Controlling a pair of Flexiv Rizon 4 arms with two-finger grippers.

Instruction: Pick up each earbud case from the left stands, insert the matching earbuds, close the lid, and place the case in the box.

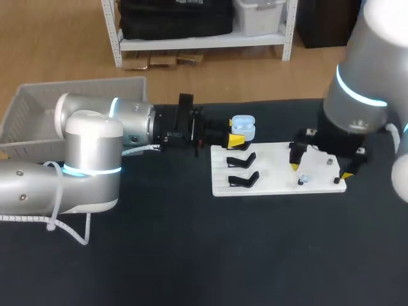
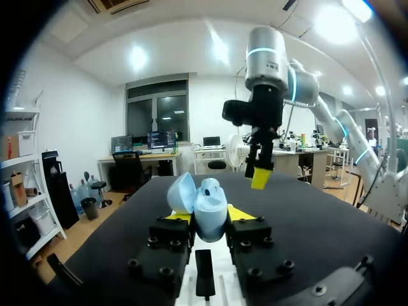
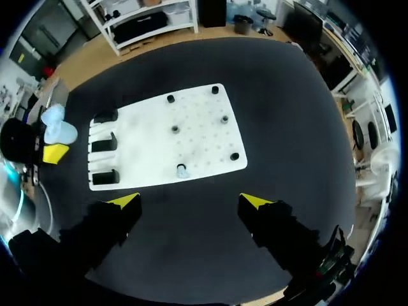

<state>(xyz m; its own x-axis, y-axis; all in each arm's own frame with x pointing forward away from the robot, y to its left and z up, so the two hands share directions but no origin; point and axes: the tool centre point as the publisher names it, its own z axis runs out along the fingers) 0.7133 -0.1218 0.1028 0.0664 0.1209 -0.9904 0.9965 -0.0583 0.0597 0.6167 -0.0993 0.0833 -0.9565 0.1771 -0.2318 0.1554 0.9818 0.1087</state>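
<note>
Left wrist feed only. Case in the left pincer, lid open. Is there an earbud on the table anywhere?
Observer: Yes, one earbud lies on the white board, near the edge nearest the right pincer.
Operator: That pincer open?
Observer: Open and empty, over the board by the earbud.
Operator: Stands?
Observer: Three black stands on the board, all empty; the case is beside the end one.
</note>
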